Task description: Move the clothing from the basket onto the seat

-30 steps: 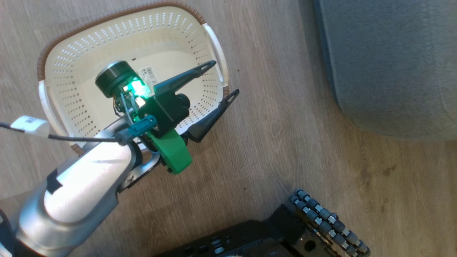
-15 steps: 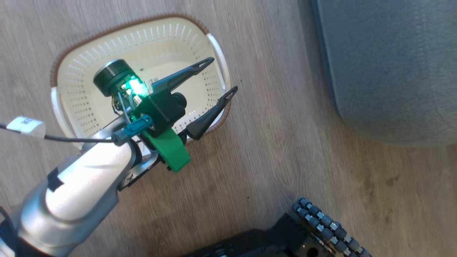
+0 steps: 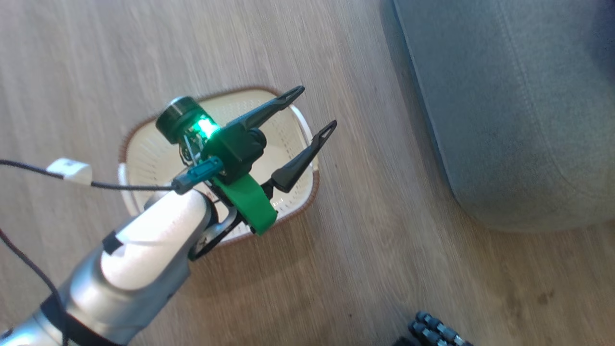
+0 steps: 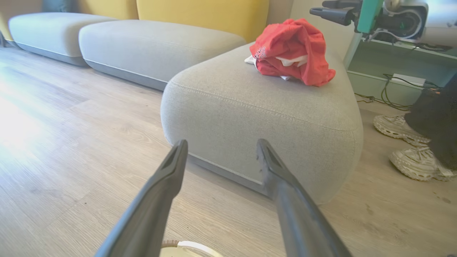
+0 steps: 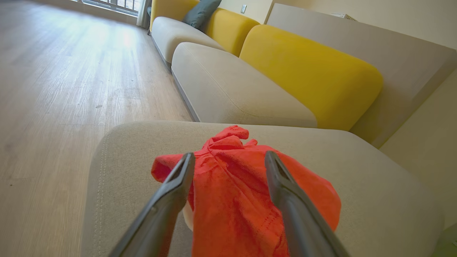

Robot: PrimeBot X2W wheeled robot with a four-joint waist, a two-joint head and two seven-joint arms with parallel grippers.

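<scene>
A pale wood floor [image 3: 408, 269] runs along a long sofa with yellow back cushions [image 5: 310, 71]. The basket [image 3: 129, 144] sits directly beneath the left gripper [image 3: 318, 106]. What shows of its perforated cream inside, past the arm, is bare plastic. The left gripper's fingers are spread wide, gripping and touching nothing, and they point toward the rounded corner of the grey seat [image 4: 250, 107] just ahead.

The clothes [image 4: 291, 50] are a crumpled red heap with a bit of white cloth tucked in. They lie on top of that seat, beyond the left gripper's fingertips and higher than them. The right gripper [image 5: 229, 155] hangs right over the heap, its fingers wide apart with the red fabric showing between them. Nothing is pinched, and I cannot tell whether the tips brush the cloth.

To the right of the left gripper, past the seat, a person's pale shoes [image 4: 398, 126] stand on the floor.
</scene>
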